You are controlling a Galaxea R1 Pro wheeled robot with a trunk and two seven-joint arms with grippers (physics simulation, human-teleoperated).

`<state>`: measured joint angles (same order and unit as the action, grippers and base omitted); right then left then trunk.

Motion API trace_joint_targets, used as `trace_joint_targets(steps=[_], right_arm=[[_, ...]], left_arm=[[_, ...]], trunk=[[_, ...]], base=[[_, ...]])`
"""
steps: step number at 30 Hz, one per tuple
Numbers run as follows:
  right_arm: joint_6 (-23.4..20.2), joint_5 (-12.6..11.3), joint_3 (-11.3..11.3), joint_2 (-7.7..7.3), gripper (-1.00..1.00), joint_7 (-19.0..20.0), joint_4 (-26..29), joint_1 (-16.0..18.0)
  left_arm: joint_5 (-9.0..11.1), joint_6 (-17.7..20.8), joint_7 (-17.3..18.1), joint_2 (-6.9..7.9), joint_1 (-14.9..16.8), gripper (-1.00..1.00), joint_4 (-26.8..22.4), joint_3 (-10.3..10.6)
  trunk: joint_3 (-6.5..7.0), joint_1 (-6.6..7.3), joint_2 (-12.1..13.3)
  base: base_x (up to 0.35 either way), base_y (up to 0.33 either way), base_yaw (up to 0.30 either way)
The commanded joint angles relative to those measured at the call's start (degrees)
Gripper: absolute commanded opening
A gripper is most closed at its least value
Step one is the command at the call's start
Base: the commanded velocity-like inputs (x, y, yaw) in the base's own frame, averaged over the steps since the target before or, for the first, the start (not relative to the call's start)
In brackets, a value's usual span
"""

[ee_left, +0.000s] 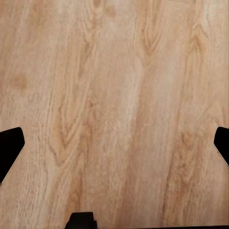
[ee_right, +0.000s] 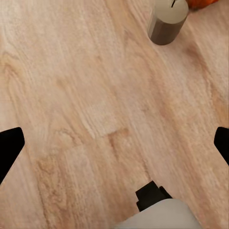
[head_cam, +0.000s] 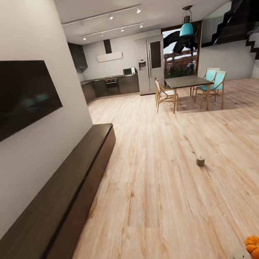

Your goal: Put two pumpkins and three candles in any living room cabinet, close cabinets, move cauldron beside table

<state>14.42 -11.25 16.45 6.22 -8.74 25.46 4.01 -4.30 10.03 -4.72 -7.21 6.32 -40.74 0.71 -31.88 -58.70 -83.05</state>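
The long low dark-brown cabinet (head_cam: 54,210) runs along the left wall, all its fronts shut. One pale candle (head_cam: 200,160) stands alone on the wood floor mid-room. An orange pumpkin (head_cam: 257,247) sits at the head view's bottom right. The right wrist view shows its edge, the pumpkin (ee_right: 202,3), beside a second upright candle (ee_right: 167,21). My right gripper (ee_right: 114,148) hangs open over bare floor, short of that candle. My left gripper (ee_left: 114,148) is open too, above bare planks. The cauldron and the coffee table are out of view.
A dark TV (head_cam: 9,97) hangs on the wall above the cabinet. Far ahead stand a dining table (head_cam: 187,82) with chairs (head_cam: 213,87), a kitchen with a fridge (head_cam: 150,64), and a staircase (head_cam: 251,27) at the right. Wide wood floor lies between.
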Motion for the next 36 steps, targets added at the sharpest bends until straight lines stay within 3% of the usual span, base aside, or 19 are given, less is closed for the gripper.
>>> trace_joint_targets(steps=[1, 28, 33, 36], right_arm=[[0.28, -0.58, -0.02, 0.02, 1.0, 0.07, -0.02, 0.03], [0.25, 0.18, -0.09, -0.12, 1.0, 0.12, -0.18, 0.03], [0.25, 0.18, -0.1, -0.09, 1.0, 0.12, -0.2, 0.03], [0.25, 0.18, -0.1, -0.09, 1.0, 0.12, -0.19, 0.03]], left_arm=[[-0.45, 0.34, -0.21, 0.0, 0.01, 1.0, -0.09, 0.08], [-0.51, 0.32, -0.27, -0.09, 0.01, 1.0, 0.43, 0.58], [-0.94, 0.33, -0.45, -0.09, 0.01, 1.0, 0.73, 4.11], [-0.97, 0.31, -0.46, -0.09, 0.01, 1.0, 0.74, 4.61]], trunk=[[-0.06, -0.03, -0.03], [-0.06, -0.03, -0.03], [-0.06, -0.03, -0.03], [-0.06, -0.03, -0.03]], base=[[0.342, 0.0, -0.003], [0.342, 0.0, 0.0], [0.342, 0.0, 0.0], [0.342, 0.0, 0.0]])
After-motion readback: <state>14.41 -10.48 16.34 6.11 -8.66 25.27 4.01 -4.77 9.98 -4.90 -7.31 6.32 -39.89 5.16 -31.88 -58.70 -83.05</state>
